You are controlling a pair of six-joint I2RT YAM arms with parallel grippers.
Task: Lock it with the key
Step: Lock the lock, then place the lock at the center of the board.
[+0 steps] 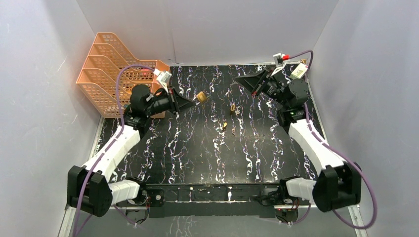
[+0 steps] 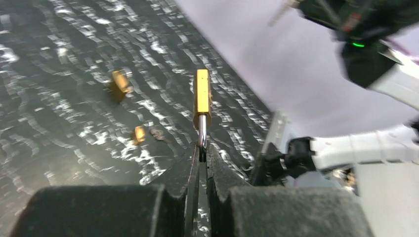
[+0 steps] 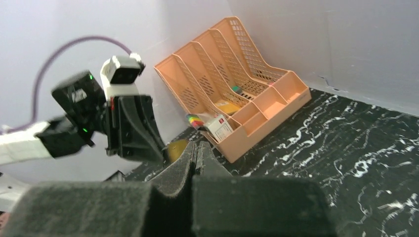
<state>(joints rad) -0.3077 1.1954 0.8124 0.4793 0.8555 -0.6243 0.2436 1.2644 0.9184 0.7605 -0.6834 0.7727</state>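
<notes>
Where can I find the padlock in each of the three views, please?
Top external: padlock left of centre, at the left gripper's tip.
Left wrist: padlock in the centre, its shackle in the gripper.
Right wrist: a yellow patch, probably the padlock, lower left of centre.
Landmark: the left gripper holding it.

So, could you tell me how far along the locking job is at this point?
Done: the left gripper has the padlock lifted off the table, pinched by its shackle. In hand: the right gripper is shut on the key, away from the padlock. Left: bringing the key to the padlock, inserting and turning it.
</notes>
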